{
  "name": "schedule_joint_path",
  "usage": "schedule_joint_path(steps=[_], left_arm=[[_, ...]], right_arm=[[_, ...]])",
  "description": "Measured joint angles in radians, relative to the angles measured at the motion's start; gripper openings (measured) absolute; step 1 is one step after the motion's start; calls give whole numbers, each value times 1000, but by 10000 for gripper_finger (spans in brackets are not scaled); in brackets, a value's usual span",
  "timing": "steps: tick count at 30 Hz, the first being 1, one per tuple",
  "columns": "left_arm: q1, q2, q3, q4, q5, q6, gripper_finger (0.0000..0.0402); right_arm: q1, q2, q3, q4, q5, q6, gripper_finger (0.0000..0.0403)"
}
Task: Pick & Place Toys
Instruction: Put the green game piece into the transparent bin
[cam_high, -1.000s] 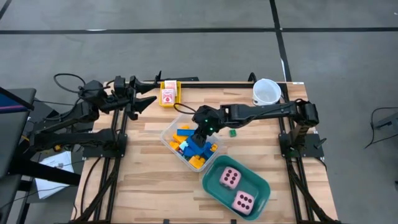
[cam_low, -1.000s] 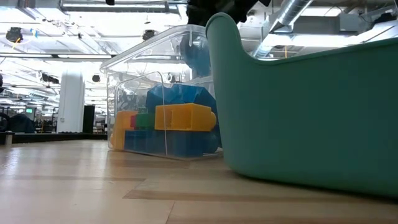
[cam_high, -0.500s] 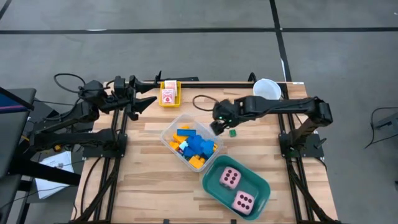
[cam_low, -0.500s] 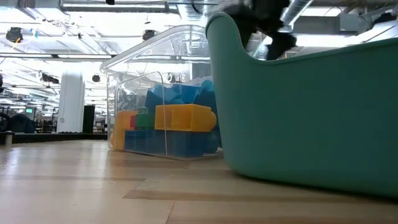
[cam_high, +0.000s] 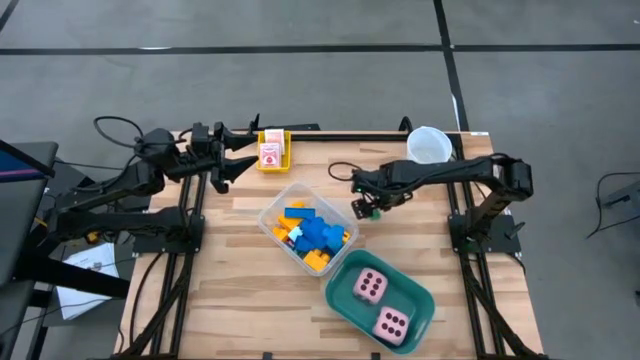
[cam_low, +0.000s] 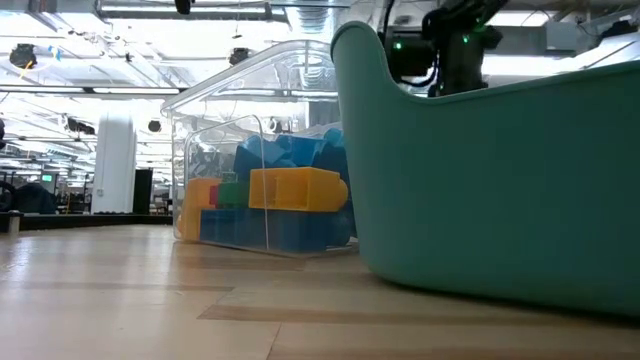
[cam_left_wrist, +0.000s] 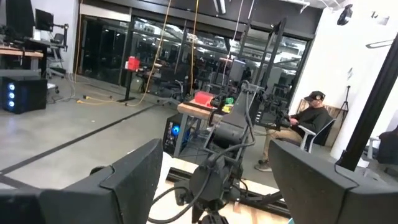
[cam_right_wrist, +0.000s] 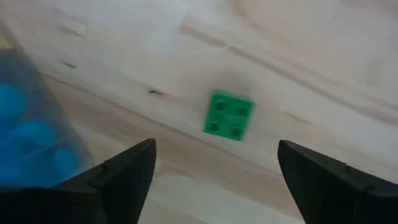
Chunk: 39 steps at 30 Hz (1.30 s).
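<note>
I have the right gripper (cam_high: 362, 207) poised over a small green brick (cam_right_wrist: 228, 116) that lies flat on the wooden table (cam_high: 230, 290), just beside the clear bin (cam_high: 306, 228) on its cup-ward side. Its fingers (cam_right_wrist: 124, 174) stand apart, holding nothing. The clear bin holds blue, yellow and orange bricks (cam_high: 314, 234). Just beside the bin, the teal tub (cam_high: 379, 297) holds two pink dice (cam_high: 371, 286). The left gripper (cam_high: 232, 165) waits well apart from the bin near the yellow card tray (cam_high: 272, 151), fingers spread and empty.

Wooden table (cam_high: 240, 290) carries clear box (cam_high: 275, 215), teal tub (cam_high: 340, 290), green brick (cam_high: 374, 212)
</note>
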<state>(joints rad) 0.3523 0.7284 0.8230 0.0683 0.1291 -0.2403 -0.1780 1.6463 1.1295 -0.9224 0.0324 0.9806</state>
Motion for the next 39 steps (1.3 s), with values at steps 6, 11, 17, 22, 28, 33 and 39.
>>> schedule_joint_path(steps=[6, 11, 17, 22, 28, 33, 39], left_arm=[[0, 11, 0, -1, 0, 6, 289], [0, 22, 0, 2, 0, 2, 289], [0, 40, 0, 11, 0, 1, 289], [0, 42, 0, 13, 0, 1, 289], [0, 41, 0, 25, 0, 1, 289], [0, 41, 0, 27, 0, 1, 289], [0, 41, 0, 30, 0, 0, 289]], right_arm=[[-3, 11, -64, 99, -14, 0, 326], [-14, 11, -138, 139, -7, 20, 326], [-19, 11, -205, 277, -43, 10, 326], [-35, 11, -224, 276, -32, 19, 322], [-53, 11, -250, 289, -34, 1, 282], [-69, 5, -291, 337, -62, -2, 226], [-68, -1, -294, 336, -38, -21, 130]])
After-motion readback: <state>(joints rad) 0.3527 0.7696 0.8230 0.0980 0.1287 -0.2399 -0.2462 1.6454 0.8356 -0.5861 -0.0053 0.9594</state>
